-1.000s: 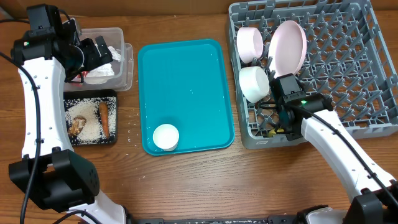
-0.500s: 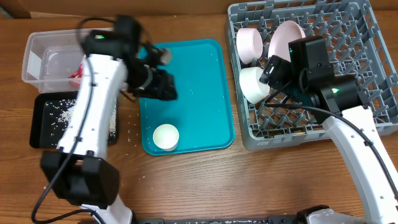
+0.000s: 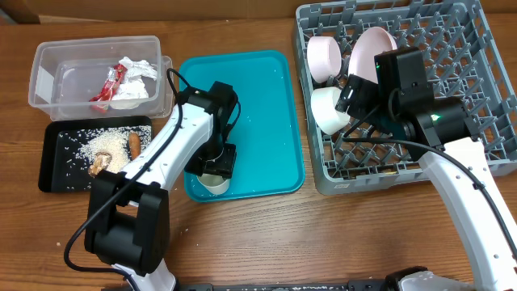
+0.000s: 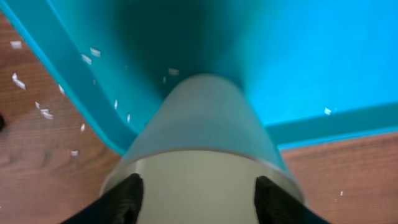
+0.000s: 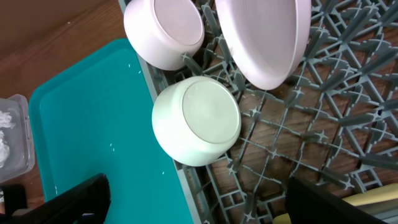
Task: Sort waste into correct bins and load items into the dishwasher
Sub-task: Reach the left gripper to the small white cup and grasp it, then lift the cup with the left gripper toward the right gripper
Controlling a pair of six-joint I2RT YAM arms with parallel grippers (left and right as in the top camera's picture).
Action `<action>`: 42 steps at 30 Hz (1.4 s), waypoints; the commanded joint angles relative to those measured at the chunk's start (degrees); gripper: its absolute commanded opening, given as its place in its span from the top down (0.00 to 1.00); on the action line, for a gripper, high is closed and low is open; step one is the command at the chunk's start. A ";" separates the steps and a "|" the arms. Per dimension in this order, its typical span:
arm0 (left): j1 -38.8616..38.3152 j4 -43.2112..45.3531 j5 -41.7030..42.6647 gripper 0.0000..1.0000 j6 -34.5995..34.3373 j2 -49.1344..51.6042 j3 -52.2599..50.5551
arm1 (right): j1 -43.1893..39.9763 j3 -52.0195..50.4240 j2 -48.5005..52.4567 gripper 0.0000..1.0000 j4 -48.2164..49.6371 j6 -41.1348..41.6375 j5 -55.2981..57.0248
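A white cup (image 3: pixel 214 184) stands at the front of the teal tray (image 3: pixel 258 105). My left gripper (image 3: pixel 215 166) is low over it, and in the left wrist view its fingers (image 4: pixel 199 200) sit part open over the mouth of the cup (image 4: pixel 202 143). My right gripper (image 3: pixel 359 97) hovers open and empty over the left edge of the grey dish rack (image 3: pixel 452 97). The rack holds a pink plate (image 3: pixel 373 55), a pink bowl (image 3: pixel 323 55) and a white bowl (image 3: pixel 327 109). The right wrist view shows the white bowl (image 5: pixel 196 121) ahead of the open fingers (image 5: pixel 208 205).
The clear tub (image 3: pixel 48 61) at the back left holds a red wrapper (image 3: pixel 111 83) and crumpled white paper (image 3: pixel 137 71). The black tray (image 3: pixel 48 174) holds rice, a brown lump (image 3: pixel 100 162) and a carrot stick (image 3: pixel 134 144). Rice grains lie on the wood (image 4: pixel 37 106).
My left arm swung from the clear tub across to the teal tray and came down over the white cup. My right arm lifted off the rack a second ago and has since held still.
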 commanded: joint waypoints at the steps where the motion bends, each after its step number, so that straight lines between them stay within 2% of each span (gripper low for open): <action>1: 0.28 2.27 -1.01 0.45 -1.14 -0.07 -1.27 | -0.11 0.66 -0.13 0.08 0.15 -0.44 -0.09; 5: 0.28 2.25 0.15 0.48 -0.11 -0.09 -0.46 | -0.11 0.61 -0.07 0.08 0.24 -0.44 -0.07; 9: 0.24 -1.68 3.72 0.51 2.23 -0.09 5.79 | -0.09 0.61 0.09 0.08 0.59 -0.42 -0.17; 13: 0.24 -6.82 7.45 0.43 6.91 -0.09 12.15 | -0.07 0.61 0.13 0.08 0.81 -0.44 -1.18; 17: 0.26 -7.87 5.66 0.46 7.28 -0.20 12.15 | -0.07 0.61 0.13 0.08 0.83 -0.46 -1.16; 22: 1.95 -7.30 -3.78 0.39 5.92 -0.20 11.52 | -0.07 0.61 0.13 0.08 0.83 -0.44 -1.16; 24: 4.20 -5.27 -2.99 0.38 5.70 -0.20 9.90 | -0.07 0.61 0.20 0.08 0.81 -0.46 -1.16; 27: 5.92 -2.80 4.48 0.41 7.63 -0.20 6.49 | -0.07 0.61 0.42 0.08 0.81 -0.46 -1.16; 33: 5.81 0.81 5.01 0.43 9.01 -0.20 -0.68 | -0.07 0.61 0.79 0.08 0.81 -0.44 -1.16; 34: 5.90 1.88 4.98 0.50 8.98 -0.20 -1.75 | -0.07 0.61 0.92 0.08 0.81 -0.44 -1.16; 36: 5.95 3.34 4.79 0.88 8.70 -0.20 -2.27 | -0.07 0.61 1.09 0.08 0.81 -0.44 -1.18; 37: 5.92 3.82 4.52 0.96 8.57 -0.20 -2.27 | -0.07 0.61 1.18 0.08 0.81 -0.44 -1.18; 40: 5.92 5.27 3.72 0.96 6.80 -0.20 -1.66 | -0.07 0.61 1.38 0.08 0.59 -0.48 -1.64; 42: 6.08 4.87 6.93 0.96 6.91 -0.20 0.17 | -0.07 0.61 1.38 0.08 0.61 -1.73 -3.08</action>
